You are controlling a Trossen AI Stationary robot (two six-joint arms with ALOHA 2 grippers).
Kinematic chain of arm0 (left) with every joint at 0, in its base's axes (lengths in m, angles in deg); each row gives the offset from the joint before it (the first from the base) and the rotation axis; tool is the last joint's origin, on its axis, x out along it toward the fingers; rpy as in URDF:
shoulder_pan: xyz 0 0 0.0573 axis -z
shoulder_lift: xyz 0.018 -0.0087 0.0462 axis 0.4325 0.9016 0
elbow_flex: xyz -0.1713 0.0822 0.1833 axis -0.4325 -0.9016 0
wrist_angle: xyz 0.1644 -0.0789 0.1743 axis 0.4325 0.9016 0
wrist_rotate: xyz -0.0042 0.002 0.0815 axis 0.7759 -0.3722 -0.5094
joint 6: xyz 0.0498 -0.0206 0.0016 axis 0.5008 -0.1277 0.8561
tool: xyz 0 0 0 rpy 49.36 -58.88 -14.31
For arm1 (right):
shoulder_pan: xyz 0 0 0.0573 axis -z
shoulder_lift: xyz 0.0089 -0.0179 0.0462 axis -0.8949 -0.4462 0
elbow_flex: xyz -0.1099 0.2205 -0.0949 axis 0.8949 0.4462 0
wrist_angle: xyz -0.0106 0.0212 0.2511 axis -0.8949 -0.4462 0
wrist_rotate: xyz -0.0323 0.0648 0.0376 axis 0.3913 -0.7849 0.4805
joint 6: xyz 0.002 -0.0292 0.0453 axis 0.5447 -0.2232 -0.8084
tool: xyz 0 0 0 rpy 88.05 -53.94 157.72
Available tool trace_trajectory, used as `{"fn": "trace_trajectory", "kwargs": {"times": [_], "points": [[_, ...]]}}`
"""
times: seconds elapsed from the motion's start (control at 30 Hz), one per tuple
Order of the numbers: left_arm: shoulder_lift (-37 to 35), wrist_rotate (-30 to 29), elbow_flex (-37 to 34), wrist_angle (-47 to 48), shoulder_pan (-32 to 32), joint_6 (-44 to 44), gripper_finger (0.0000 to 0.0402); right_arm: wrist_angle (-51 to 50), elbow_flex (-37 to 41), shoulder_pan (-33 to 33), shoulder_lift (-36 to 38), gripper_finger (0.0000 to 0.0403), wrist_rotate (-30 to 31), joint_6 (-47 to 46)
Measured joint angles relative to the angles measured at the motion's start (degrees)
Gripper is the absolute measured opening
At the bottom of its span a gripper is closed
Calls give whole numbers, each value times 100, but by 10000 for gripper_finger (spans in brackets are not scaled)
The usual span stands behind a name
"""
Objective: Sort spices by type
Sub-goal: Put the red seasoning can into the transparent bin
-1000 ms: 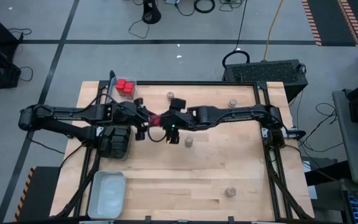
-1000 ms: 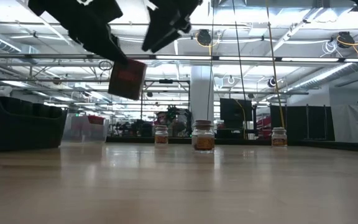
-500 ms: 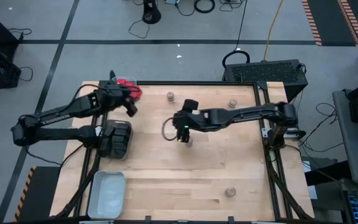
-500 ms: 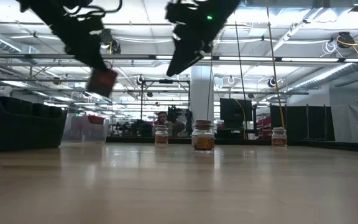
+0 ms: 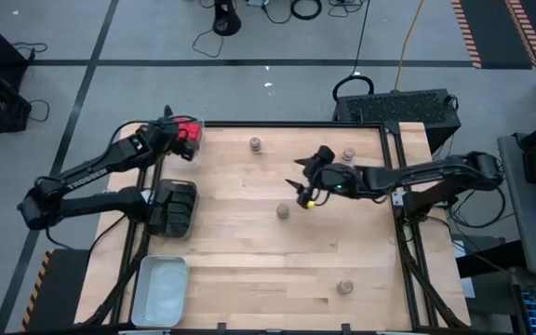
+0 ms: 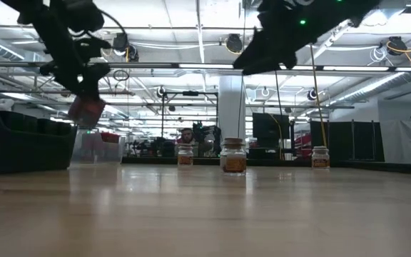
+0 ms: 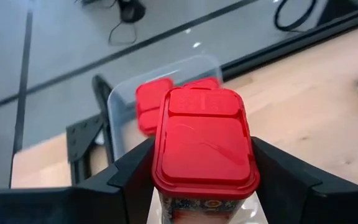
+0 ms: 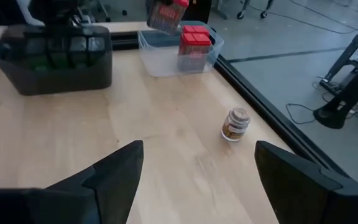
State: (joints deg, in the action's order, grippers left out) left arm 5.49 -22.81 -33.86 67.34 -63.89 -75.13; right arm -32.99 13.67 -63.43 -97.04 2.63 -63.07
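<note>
My left gripper [image 5: 182, 133] is shut on a red boxy tin [image 7: 204, 140] and holds it over the clear tray [image 7: 120, 102] at the table's far left corner. Two more red tins [image 8: 194, 43] stand in that tray. My right gripper [image 5: 303, 184] hangs open above the table, right of the middle, and touches nothing. Several tan-lidded jars stand on their bases on the wood: one [image 5: 283, 211] close to the right gripper, two [image 5: 255, 143] [image 5: 348, 154] near the far edge, one [image 5: 345, 287] near the near edge. Dark tins fill a black tray [image 5: 177, 207]. My left gripper pinches the red tin between its two fingers [image 7: 135, 177], one on each opposite side wall just below the lid [image 7: 166, 186]. The fingers come from above, with the lid turned toward the wrist. The tin [image 6: 85, 111] hangs lifted clear and slightly tilted above the clear tray.
A pale rectangular tray [image 5: 161, 288] sits at the near left corner. The black tray lies along the left edge, between the two other trays. Bare wood stretches over the middle and near right of the table [image 5: 249, 261]. A black case [image 5: 394, 107] stands just beyond the far right edge.
The two grippers were together over the table's middle with the red tin between them. My left gripper has carried the tin toward the far left corner and lower, above the clear tray. My right gripper has drawn back toward the table's right.
</note>
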Motion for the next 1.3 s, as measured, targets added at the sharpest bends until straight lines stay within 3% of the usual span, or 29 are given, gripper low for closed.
{"fn": "trace_trajectory", "kwargs": {"times": [0.47, 0.93, 1.3], "points": [[65, 196, -388, -244, -766, -610, 226, 137, 273, -93, 218, 293, -9, -4], [959, 471, -392, -451, -1047, -683, 226, 133, 273, -93, 216, 293, -28, -80], [1358, 718, -394, -715, -1047, -611, 293, 131, 273, -93, 215, 293, -26, -87]]}}
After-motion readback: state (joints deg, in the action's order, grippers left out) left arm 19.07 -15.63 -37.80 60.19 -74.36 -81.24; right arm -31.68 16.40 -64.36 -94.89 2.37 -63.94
